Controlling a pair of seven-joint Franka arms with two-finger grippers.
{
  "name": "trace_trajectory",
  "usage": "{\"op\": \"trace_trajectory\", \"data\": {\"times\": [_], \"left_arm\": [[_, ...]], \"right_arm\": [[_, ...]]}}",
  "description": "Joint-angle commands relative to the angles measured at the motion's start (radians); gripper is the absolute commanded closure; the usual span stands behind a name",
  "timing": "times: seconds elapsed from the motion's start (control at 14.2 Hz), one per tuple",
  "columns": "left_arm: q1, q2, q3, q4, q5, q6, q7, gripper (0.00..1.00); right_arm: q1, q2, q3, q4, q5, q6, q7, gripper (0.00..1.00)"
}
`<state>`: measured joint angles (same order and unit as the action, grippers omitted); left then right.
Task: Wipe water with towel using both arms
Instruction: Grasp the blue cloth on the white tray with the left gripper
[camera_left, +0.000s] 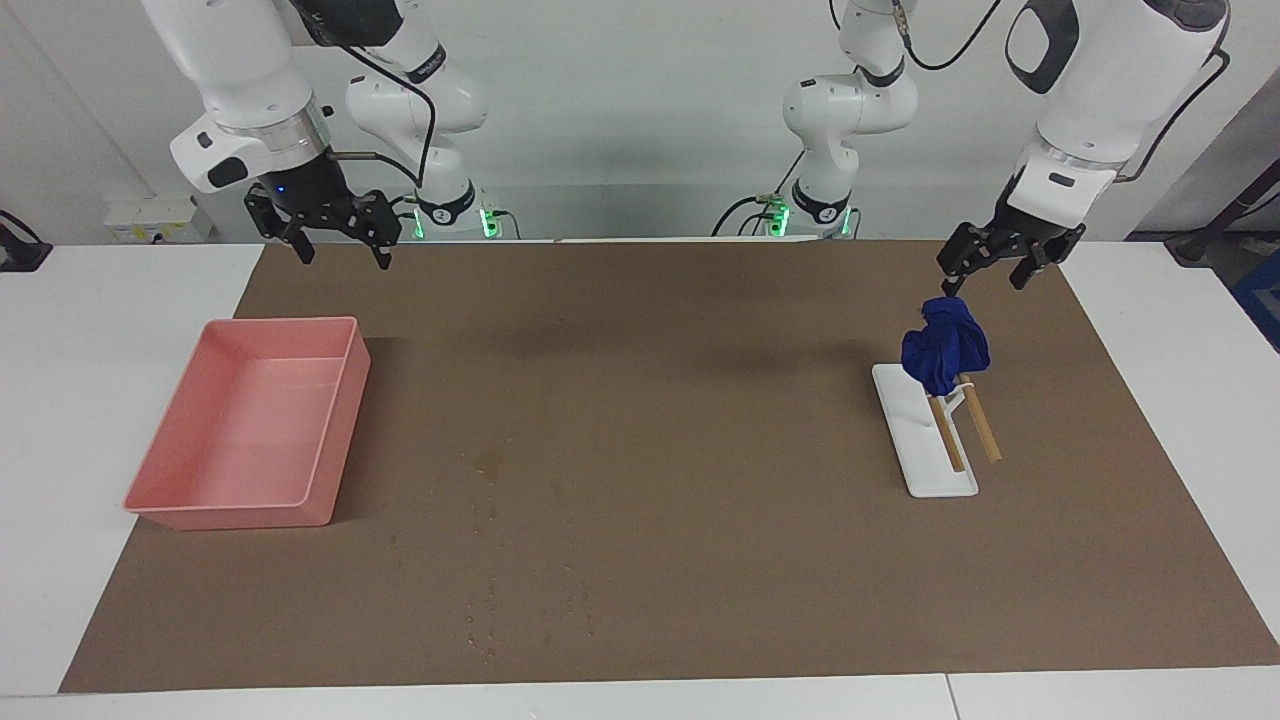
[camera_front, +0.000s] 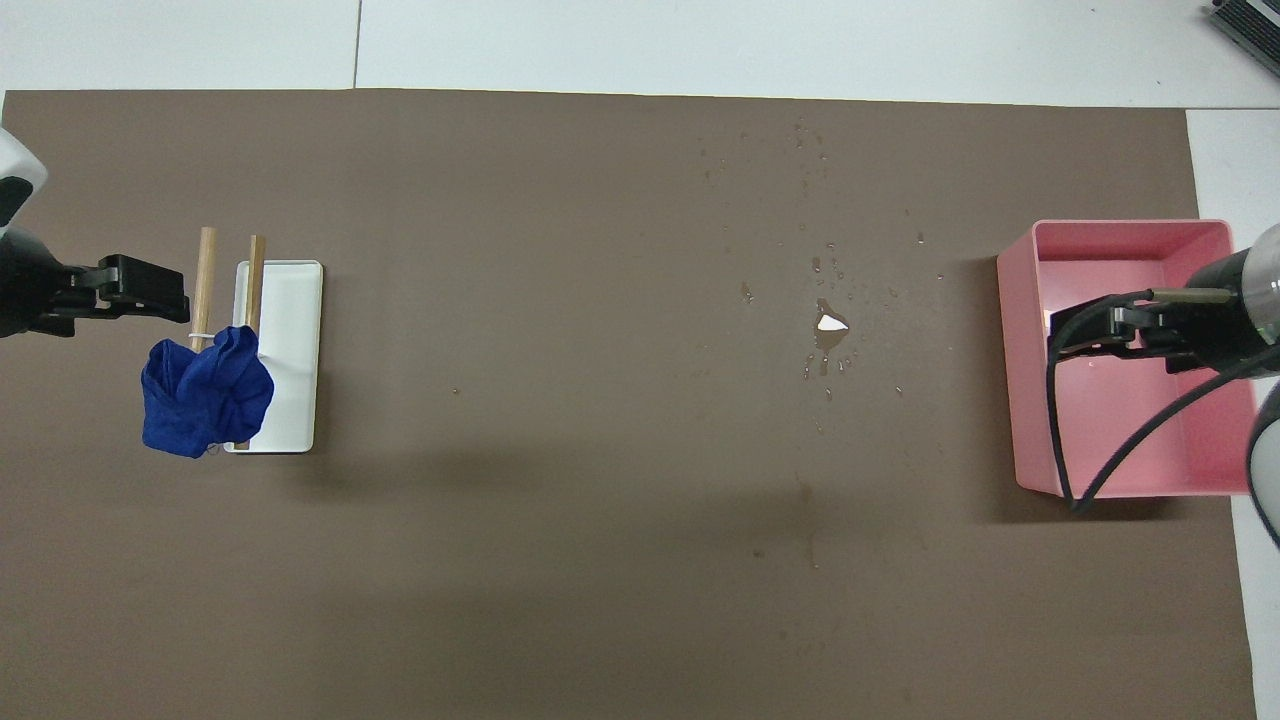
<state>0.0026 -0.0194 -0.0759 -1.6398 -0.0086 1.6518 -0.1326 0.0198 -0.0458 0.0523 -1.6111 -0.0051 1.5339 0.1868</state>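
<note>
The towel (camera_left: 945, 348) is a bunched royal-blue cloth hung on the top of a small rack of two wooden rods (camera_left: 975, 425) on a white base (camera_left: 915, 440), toward the left arm's end of the table. It also shows in the overhead view (camera_front: 205, 392). My left gripper (camera_left: 988, 278) is open and hovers well above the towel; it also shows in the overhead view (camera_front: 160, 295). The water (camera_left: 490, 465) is a small damp blotch with scattered drops mid-table, also in the overhead view (camera_front: 828, 325). My right gripper (camera_left: 342, 250) is open and empty, raised over the pink tray in the overhead view (camera_front: 1065, 335).
A pink rectangular plastic tray (camera_left: 340, 400) stands empty toward the right arm's end of the table, also in the overhead view (camera_front: 1020, 380). A brown mat (camera_left: 700, 560) covers the table. More drops (camera_left: 485, 635) lie farther from the robots than the blotch.
</note>
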Motion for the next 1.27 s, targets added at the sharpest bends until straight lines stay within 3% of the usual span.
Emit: {"op": "trace_trajectory", "data": {"times": [0.0,0.85,0.92,1.2], "left_arm": [[-0.006,-0.019,0.007,-0.021,-0.011,0.014,-0.002,0.0],[-0.001,-0.036,0.007,-0.053,-0.001,0.022,-0.073,0.0],[0.011,-0.045,0.008,-0.081,-0.001,0.045,-0.067,0.0],[0.103,-0.166,0.008,-0.348,0.001,0.242,0.051,0.0]], "right_arm": [[-0.011,-0.026,0.003,-0.029,0.025,0.017,-0.02,0.0],[-0.012,-0.029,0.001,-0.039,0.024,0.011,-0.017,0.0],[-0.011,-0.034,0.001,-0.041,0.024,0.011,-0.015,0.0],[-0.006,-0.034,0.001,-0.041,0.024,0.012,-0.013,0.0]]}}
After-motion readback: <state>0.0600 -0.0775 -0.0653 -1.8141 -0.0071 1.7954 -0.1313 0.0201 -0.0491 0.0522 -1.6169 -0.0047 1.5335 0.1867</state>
